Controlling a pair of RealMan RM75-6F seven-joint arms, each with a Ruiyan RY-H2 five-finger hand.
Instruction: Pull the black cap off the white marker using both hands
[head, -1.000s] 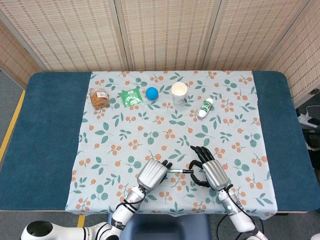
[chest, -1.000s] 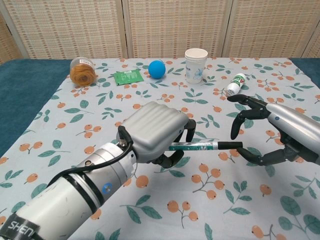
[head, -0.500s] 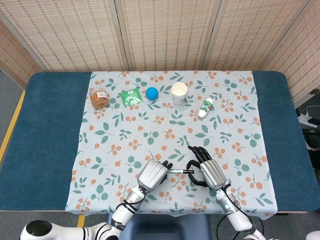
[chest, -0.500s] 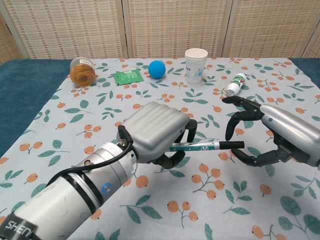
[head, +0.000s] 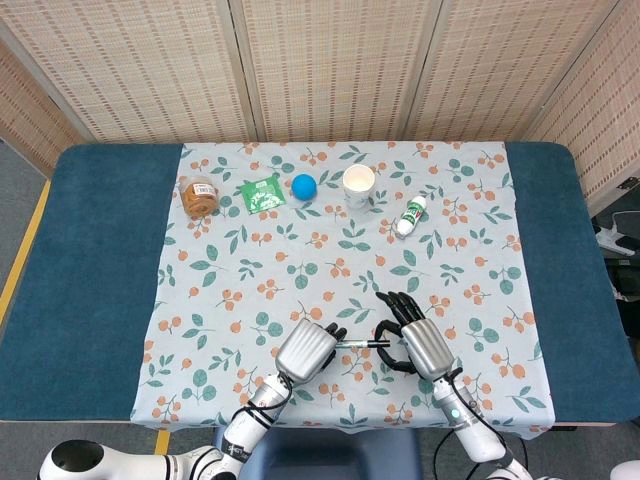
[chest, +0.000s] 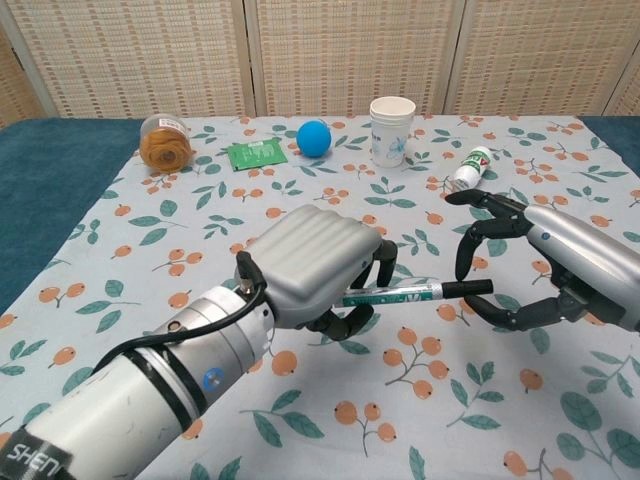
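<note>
My left hand (chest: 310, 268) (head: 305, 348) grips the white marker (chest: 392, 295) (head: 355, 343) by its barrel, holding it level above the cloth. Its black cap (chest: 468, 289) (head: 379, 342) points right. My right hand (chest: 545, 265) (head: 420, 340) is open around the cap end, fingers curved above it and thumb below, and a fingertip and the thumb touch the cap.
Along the far side of the floral cloth (head: 300, 260) stand a snack jar (head: 199, 196), a green packet (head: 261, 192), a blue ball (head: 304, 186), a white paper cup (head: 358, 184) and a small lying bottle (head: 410, 215).
The marker's cap end has tilted up slightly. My right hand has shifted a little around the cap, fingers still spread.
</note>
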